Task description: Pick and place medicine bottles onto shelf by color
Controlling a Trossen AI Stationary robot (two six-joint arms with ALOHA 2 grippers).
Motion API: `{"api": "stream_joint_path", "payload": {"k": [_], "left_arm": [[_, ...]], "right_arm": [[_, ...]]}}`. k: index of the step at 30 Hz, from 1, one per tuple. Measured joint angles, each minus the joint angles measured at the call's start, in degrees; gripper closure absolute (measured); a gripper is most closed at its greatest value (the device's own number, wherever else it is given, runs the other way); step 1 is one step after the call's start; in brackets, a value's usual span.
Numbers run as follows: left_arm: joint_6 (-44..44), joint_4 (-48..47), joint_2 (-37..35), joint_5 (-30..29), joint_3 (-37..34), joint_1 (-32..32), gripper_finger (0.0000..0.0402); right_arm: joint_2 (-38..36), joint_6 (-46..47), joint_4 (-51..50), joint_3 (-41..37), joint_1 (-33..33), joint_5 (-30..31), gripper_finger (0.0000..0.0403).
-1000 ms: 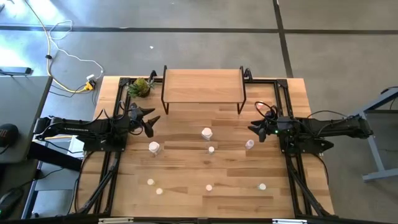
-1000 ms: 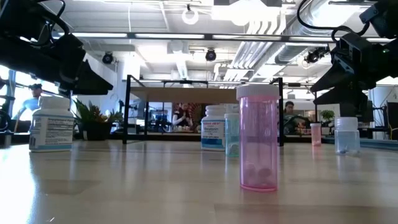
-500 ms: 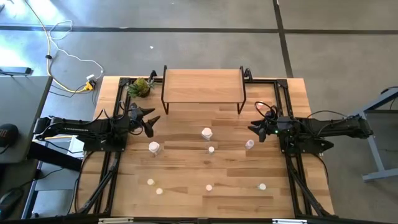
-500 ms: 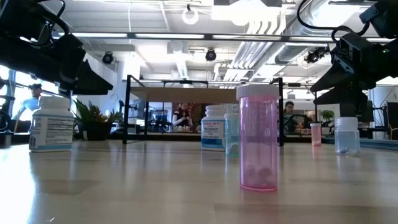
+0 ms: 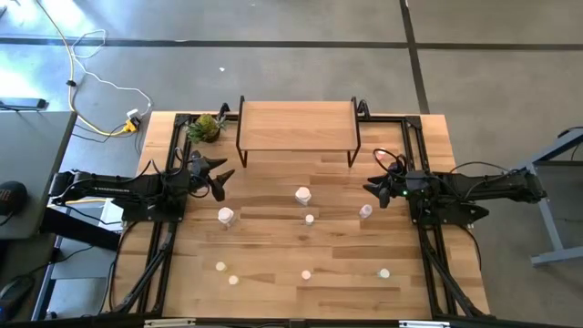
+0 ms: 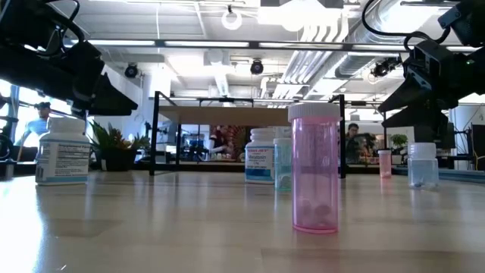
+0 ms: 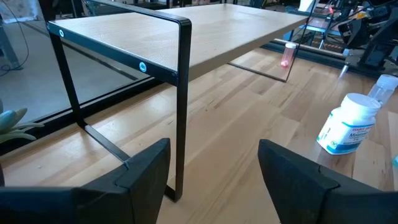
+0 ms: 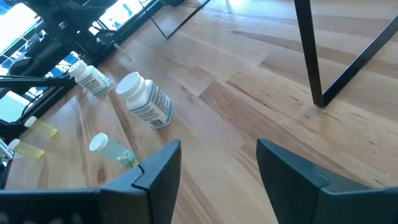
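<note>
- My left gripper (image 5: 221, 177) hangs over the left side of the tabletop (image 5: 273, 246), near the shelf's front left leg; its fingers (image 7: 144, 169) are part open with nothing between them.
- My right gripper (image 5: 373, 189) hangs over the right side of the tabletop, also part open and empty, its fingers (image 8: 157, 168) parted above bare wood.
- The shelf (image 5: 296, 126) stands at the middle of the far edge; its board carries no bottles.
- A small green plant (image 5: 207, 128) sits at the far left corner, just beside the shelf.
- A large white bottle (image 5: 302, 195) stands near the table's centre, in front of the shelf.
- A second large white bottle (image 5: 226, 216) stands left of centre, on the near side of my left gripper.
- A small pale bottle (image 5: 310, 219) is just on the near side of the central white one.
- A small pink bottle (image 5: 365, 211) stands close to my right gripper.
- Along the near edge stand four small bottles: two yellowish ones (image 5: 220, 267) toward the left, a pink bottle (image 5: 306, 274) in the middle, which fills the low view (image 6: 314, 167), and a pale greenish one (image 5: 384, 272) toward the right.
</note>
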Motion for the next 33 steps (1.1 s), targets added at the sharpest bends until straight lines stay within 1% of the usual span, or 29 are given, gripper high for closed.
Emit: {"api": "stream_joint_path", "payload": {"k": [19,33], "left_arm": [[0.00,0.02,-0.02,0.01,-0.01,0.01,0.0167],[0.00,0.01,-0.01,0.00,-0.02,0.02,0.0167]], "right_arm": [[0.00,-0.05,0.00,0.00,0.00,0.00,0.0203],[0.00,-2.25,0.04,0.00,-0.04,0.87,0.0203]]}}
